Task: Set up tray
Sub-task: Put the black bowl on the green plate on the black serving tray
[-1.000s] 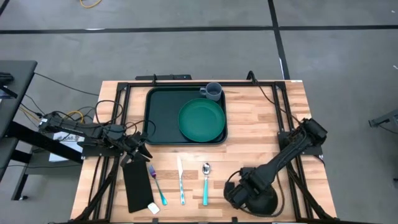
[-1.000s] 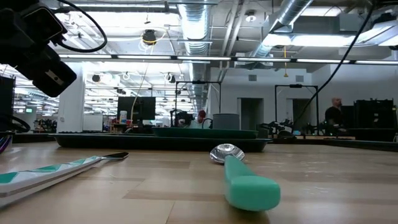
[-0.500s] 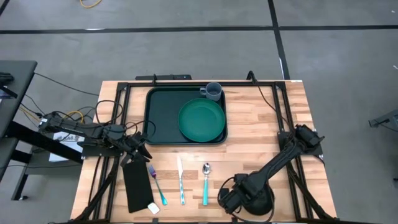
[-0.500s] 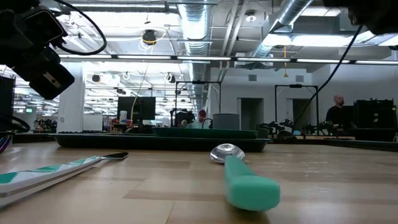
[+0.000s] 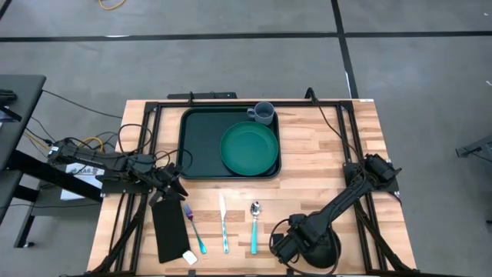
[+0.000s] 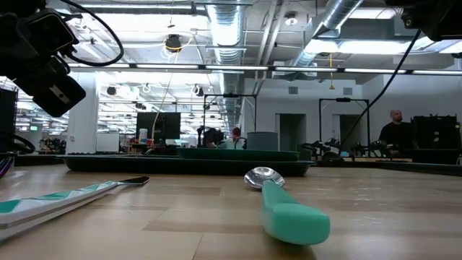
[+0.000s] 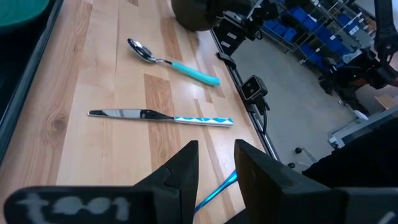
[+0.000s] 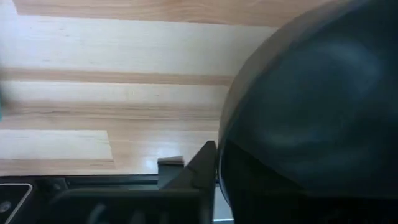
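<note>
R gripper [image 5: 281,248] shifted left — tray [image 5: 201,146] lengthwise left-right.

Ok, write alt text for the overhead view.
A dark green tray sits at the wooden table's far side, holding a green plate and grey mug. Nearer lie a black napkin, fork, knife and spoon, flanked by the left gripper and right gripper.

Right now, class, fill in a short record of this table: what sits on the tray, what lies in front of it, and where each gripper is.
tray: plate and cup on it
cutlery: fork, knife, spoon on the table
napkin: beside the fork
left gripper: above the napkin's far end, holding nothing
right gripper: low, near the spoon's handle
</note>
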`<state>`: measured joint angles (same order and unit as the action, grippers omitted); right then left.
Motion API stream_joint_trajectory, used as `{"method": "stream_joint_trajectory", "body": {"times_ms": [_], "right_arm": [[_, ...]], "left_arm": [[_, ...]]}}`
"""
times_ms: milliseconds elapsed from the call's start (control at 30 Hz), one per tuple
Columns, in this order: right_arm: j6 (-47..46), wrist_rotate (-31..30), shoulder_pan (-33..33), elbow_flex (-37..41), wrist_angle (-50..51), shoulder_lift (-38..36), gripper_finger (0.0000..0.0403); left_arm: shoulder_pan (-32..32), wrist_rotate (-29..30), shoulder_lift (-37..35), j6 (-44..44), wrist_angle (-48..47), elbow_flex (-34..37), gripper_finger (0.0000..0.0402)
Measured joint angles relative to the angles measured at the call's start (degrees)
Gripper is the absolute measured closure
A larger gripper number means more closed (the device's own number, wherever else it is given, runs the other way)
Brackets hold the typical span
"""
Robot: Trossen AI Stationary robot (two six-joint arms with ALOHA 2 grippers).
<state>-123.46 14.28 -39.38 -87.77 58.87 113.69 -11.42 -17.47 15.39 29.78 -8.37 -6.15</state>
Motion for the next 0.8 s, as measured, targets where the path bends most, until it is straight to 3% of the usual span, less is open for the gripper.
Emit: {"method": "stream_joint_trajectory", "body": {"times_ms": [500, 600, 800], "right_arm": [[6.4, -0.6, 1.7, -0.4, 2.8, -1.1, 0.0400], [13.1, -1.1, 3.7, -2.9, 7.1, -1.8, 0.0400], [35.1, -4.8, 10.5, -10.5, 18.4, -2.1, 0.0401]], "left_arm": [[0.0, 1.8, 0.0, 1.0, 0.0, 0.0, 0.0310], [0.0, 3.1, 0.0, 1.5, 0.1, 0.0, 0.0310], [0.0, 5.7, 0.0, 1.5, 0.4, 0.0, 0.0310]]}}
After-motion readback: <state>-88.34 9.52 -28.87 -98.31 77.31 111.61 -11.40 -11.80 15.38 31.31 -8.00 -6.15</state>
